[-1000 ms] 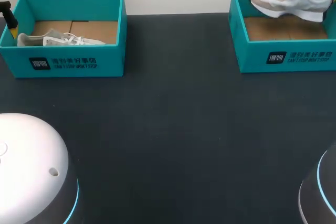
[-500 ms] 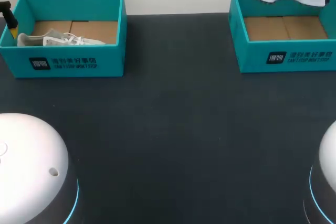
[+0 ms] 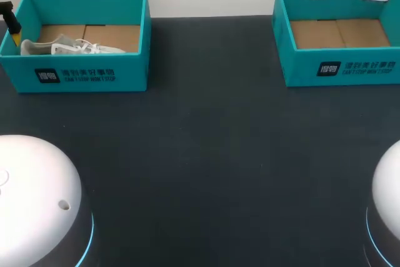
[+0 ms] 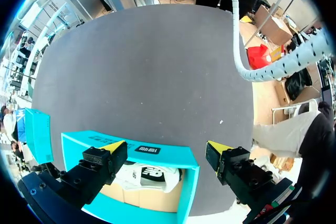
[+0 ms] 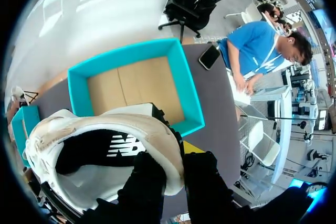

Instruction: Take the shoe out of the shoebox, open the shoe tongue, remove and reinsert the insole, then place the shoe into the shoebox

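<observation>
Your right gripper (image 5: 176,166) is clamped on the heel collar of the beige-and-white sneaker (image 5: 79,124). One finger sits inside the opening and one outside, with the heel wall pinched between them. The sneaker hangs in the air, clear of the right shoebox (image 5: 190,98). In the head view its sole floats over that box's far wall, toe pointing toward the middle of the table (image 3: 206,154). The teal box sits at the table's far right corner and shows only its bare cardboard floor.

Your left gripper (image 4: 164,153) is spread wide and holds nothing. It hovers over the left shoebox (image 4: 186,192) at the table's far left corner, yellow tips just above the near rim. A white sneaker (image 4: 149,174) sits upright inside that box, untouched.

As for progress, I judge the first step nearly finished on the right side: the shoe is out of its box but not yet set down anywhere. Everything else looks undone. The tongue has not been pulled open, and the insole has been neither removed nor refitted. From here you can see the black insole with its white NB logo in the opening. The return to the box comes last. The heel-only pinch looks thin, so carry it gently.
</observation>
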Robot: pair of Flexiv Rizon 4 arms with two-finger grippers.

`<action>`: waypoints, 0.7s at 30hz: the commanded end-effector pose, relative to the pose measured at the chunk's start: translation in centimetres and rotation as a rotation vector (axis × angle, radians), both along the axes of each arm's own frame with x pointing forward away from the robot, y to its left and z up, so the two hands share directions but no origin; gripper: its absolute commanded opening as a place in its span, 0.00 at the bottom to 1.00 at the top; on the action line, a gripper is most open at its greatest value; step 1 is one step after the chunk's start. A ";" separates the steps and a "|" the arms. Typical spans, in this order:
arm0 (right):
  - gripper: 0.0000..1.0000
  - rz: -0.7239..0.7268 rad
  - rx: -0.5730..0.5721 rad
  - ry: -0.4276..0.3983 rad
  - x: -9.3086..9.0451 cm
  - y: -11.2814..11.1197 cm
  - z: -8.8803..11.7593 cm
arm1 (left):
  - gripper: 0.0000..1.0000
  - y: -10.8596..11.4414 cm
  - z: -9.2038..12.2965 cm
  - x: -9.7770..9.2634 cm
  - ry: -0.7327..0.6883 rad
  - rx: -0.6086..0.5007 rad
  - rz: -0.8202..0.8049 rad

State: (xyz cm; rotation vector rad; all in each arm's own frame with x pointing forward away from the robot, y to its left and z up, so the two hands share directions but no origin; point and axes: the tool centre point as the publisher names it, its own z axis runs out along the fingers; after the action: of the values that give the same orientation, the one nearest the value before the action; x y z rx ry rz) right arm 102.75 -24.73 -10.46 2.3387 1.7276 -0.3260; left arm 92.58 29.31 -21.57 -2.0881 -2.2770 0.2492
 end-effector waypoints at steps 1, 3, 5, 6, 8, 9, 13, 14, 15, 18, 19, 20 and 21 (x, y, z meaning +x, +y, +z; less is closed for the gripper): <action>0.00 0.088 -0.078 -0.270 -1.8 0.2 0.0 | 1.00 0.0 0.0 -0.1 -0.003 0.001 0.000; 0.00 0.089 -0.090 -0.276 -2.7 1.1 -0.1 | 1.00 0.0 0.0 -0.1 -0.003 0.001 0.000; 0.00 0.092 -0.134 -0.278 -4.5 2.9 -0.4 | 1.00 0.0 0.0 -0.1 -0.003 0.001 0.000; 0.00 0.081 -0.112 -0.312 -5.5 3.7 -0.5 | 1.00 0.0 0.0 -0.1 -0.003 0.001 0.000; 0.00 0.075 -0.131 -0.313 -7.3 5.3 -0.7 | 1.00 0.0 0.0 -0.1 -0.003 0.001 0.000; 0.00 0.068 -0.131 -0.317 -8.2 6.0 -0.8 | 1.00 0.0 0.0 -0.1 -0.003 0.001 0.000; 0.00 0.055 -0.139 -0.317 -11.7 9.0 -1.2 | 1.00 0.0 0.0 -0.1 -0.003 0.001 0.000; 0.00 0.050 -0.133 -0.310 -12.8 10.0 -1.4 | 1.00 0.0 0.0 -0.1 -0.003 0.001 0.000; 0.00 0.043 -0.125 -0.317 -13.4 10.5 -1.4 | 1.00 0.0 0.0 -0.1 -0.003 0.001 0.000; 0.00 0.032 -0.123 -0.319 -15.6 13.2 -1.8 | 1.00 0.0 0.0 -0.1 -0.003 0.001 0.000; 0.00 0.041 -0.139 -0.302 -16.2 14.0 -1.9 | 1.00 0.0 0.0 -0.1 -0.003 0.001 0.000; 0.00 0.042 -0.154 -0.305 -16.7 14.7 -2.0 | 1.00 0.0 0.0 -0.1 -0.003 0.001 0.000; 0.00 0.035 -0.149 -0.309 -17.2 15.2 -2.0 | 1.00 0.0 0.0 -0.1 -0.003 0.001 0.000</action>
State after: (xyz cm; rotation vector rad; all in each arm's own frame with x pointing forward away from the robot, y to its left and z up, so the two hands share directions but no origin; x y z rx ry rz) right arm 87.81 -11.61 -12.38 2.3940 1.6468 -0.3759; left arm 92.58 29.30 -21.57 -2.0883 -2.2769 0.2492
